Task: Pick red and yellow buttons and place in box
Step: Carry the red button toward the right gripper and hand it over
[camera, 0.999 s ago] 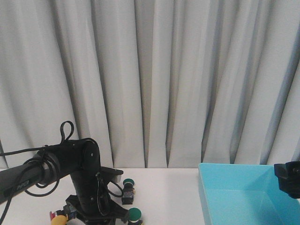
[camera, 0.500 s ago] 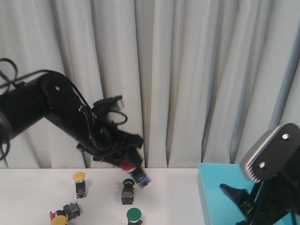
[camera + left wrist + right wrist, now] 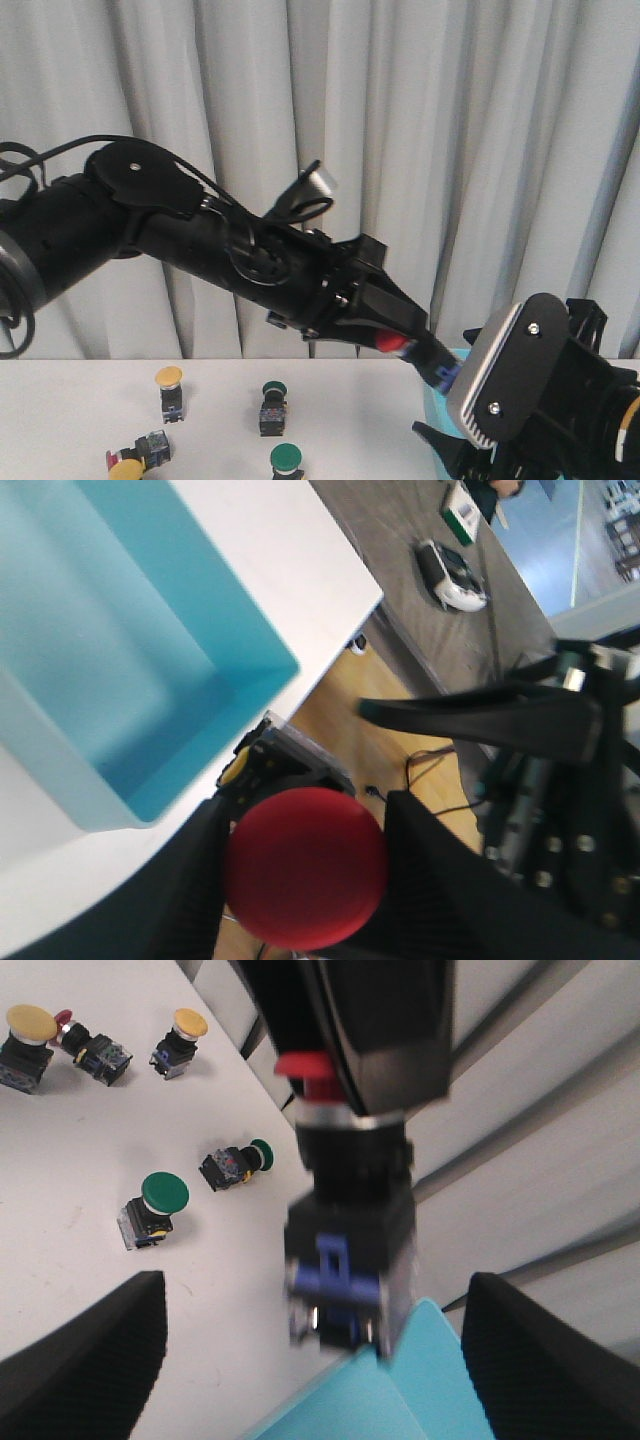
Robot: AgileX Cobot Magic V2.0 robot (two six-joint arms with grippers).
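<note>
No writing is legible; left hand (image 3: 405,340) grips a red button (image 3: 305,867), right hand (image 3: 300,1360) spread wide.

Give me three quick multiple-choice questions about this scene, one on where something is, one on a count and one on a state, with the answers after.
1. Where is the red button?
A. lying on the table
B. held in the air near the box
C. resting inside the box

2. How many green-capped buttons stand on the table?
A. two
B. none
C. five

3. What state is the right gripper in?
A. shut on a yellow button
B. shut on the box wall
C. open

Answers: 1 B, the left gripper clamps it by the box's edge. 2 A, the right wrist view shows two. 3 C, its fingers stand wide apart, holding nothing.
</note>
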